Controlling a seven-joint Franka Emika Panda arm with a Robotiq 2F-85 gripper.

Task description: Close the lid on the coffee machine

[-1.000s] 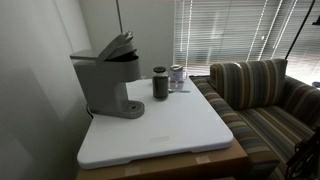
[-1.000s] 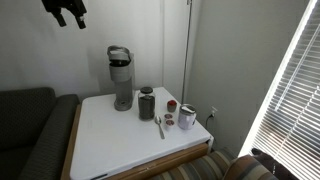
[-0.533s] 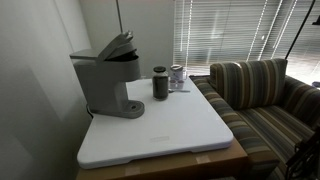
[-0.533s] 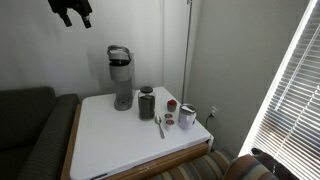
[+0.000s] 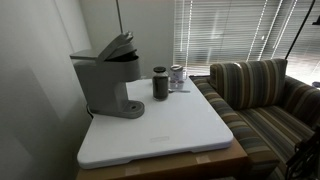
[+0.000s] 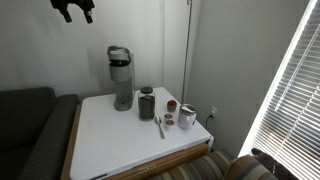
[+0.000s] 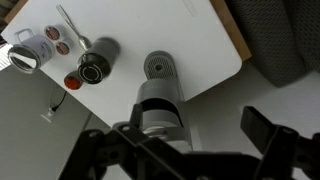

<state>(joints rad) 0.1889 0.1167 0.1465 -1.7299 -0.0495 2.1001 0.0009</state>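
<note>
The grey coffee machine (image 5: pixel 108 85) stands at the table's back corner by the wall, seen in both exterior views (image 6: pixel 122 80). Its lid (image 5: pixel 118 45) is tilted up and open; it also shows raised in an exterior view (image 6: pixel 119 52). My gripper (image 6: pixel 75 10) hangs high above and to the side of the machine, apart from it. In the wrist view the gripper (image 7: pixel 195 122) looks down on the machine (image 7: pixel 158 100), with both dark fingers spread wide and nothing between them.
A dark cylindrical jar (image 6: pixel 147 103) stands beside the machine, with a spoon (image 6: pixel 159 125), a small tin (image 5: pixel 177 75) and a white mug (image 6: pixel 187 117) nearby. The white tabletop (image 5: pixel 170 125) meets a striped sofa (image 5: pixel 260 95) on one side. A wall lies close behind the machine.
In the exterior view my gripper has drifted a little sideways toward the coffee machine, staying high. The machine and its lid have not moved.
</note>
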